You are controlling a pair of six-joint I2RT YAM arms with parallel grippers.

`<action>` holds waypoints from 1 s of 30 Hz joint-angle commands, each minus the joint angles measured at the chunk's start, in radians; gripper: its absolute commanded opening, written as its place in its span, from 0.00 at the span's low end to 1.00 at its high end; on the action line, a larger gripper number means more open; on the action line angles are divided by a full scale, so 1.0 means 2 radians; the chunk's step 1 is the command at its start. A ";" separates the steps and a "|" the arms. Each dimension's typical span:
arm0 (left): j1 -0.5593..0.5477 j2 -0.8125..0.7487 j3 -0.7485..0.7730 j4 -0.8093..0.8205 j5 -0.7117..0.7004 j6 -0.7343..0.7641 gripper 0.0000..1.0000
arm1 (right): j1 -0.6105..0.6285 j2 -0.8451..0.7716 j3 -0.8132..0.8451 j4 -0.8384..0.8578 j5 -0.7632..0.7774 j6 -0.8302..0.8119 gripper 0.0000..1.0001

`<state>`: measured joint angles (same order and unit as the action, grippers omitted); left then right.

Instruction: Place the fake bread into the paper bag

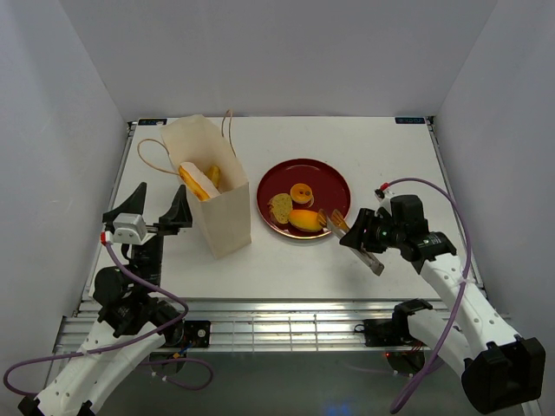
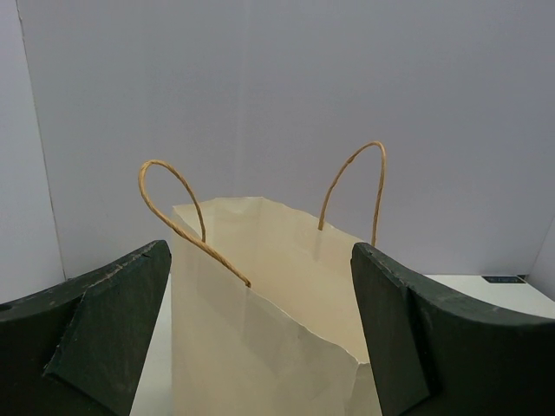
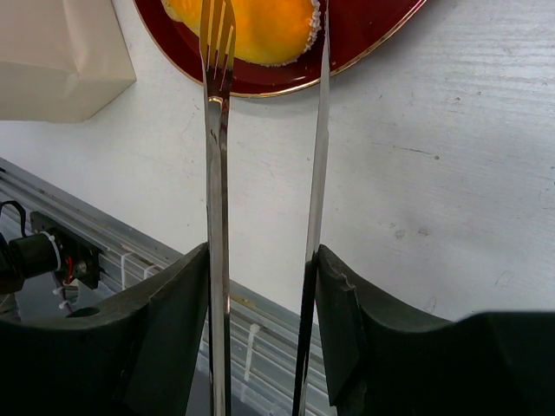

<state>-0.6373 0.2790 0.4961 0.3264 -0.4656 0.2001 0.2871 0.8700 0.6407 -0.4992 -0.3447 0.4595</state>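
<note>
The right tool (image 3: 263, 269) is clamped on metal tongs (image 3: 217, 173), whose tips lie at the orange roll (image 3: 260, 30) on the red plate (image 1: 334, 178), beside a donut (image 1: 301, 191) and a slice (image 1: 280, 205). The left tool (image 2: 260, 251), fingers apart, faces the upright paper bag (image 1: 227, 221) on the table (image 1: 390, 156). The bag holds more bread (image 1: 198, 180).

Open from above into paper bag (image 1: 227, 221), past 2 cord handles (image 2: 371, 144); free table (image 1: 257, 250) between bag and plate (image 1: 326, 178); tongs (image 3: 216, 191) at plate's rim.

White table (image 1: 364, 143); plain pale grey walls (image 1: 277, 52) around.
</note>
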 commanded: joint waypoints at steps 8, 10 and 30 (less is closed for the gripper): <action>-0.002 0.007 0.006 -0.004 0.010 -0.006 0.95 | -0.008 -0.017 -0.020 0.036 -0.024 0.006 0.56; -0.002 0.007 0.006 -0.004 0.010 -0.006 0.95 | -0.009 -0.016 -0.025 0.039 -0.026 0.007 0.56; -0.002 0.010 0.007 -0.006 0.010 -0.005 0.95 | -0.011 -0.003 -0.043 0.066 -0.042 0.013 0.57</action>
<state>-0.6373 0.2871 0.4961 0.3218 -0.4614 0.1936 0.2741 0.8650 0.5591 -0.4149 -0.4038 0.4858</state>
